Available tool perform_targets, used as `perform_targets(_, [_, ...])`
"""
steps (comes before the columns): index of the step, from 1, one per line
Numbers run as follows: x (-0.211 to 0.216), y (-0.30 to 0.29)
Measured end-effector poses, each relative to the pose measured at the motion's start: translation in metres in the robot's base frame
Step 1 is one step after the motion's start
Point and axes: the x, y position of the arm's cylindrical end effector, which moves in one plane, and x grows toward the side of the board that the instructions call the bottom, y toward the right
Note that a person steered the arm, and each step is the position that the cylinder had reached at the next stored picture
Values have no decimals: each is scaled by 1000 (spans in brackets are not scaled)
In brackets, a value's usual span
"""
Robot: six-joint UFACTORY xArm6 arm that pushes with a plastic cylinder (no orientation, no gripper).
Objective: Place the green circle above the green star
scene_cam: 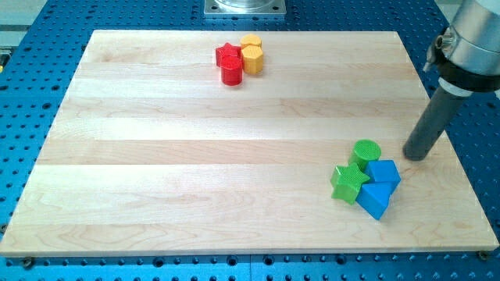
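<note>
My tip [416, 155] has no jaws, holds nothing and touches no block. The green circle [366, 152] sits just to its left in the view, already touching the green star's [348, 183] upper right. I judge the task nearly done; perhaps a small leftward nudge remains.

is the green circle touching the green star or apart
Touching: the green circle sits right against the green star, up and right of it.
</note>
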Motion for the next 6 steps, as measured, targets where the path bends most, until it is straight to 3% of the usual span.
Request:
perform_targets(1, [0, -34])
perform_targets(5, [4, -60])
perform_targets(6, [-37, -29])
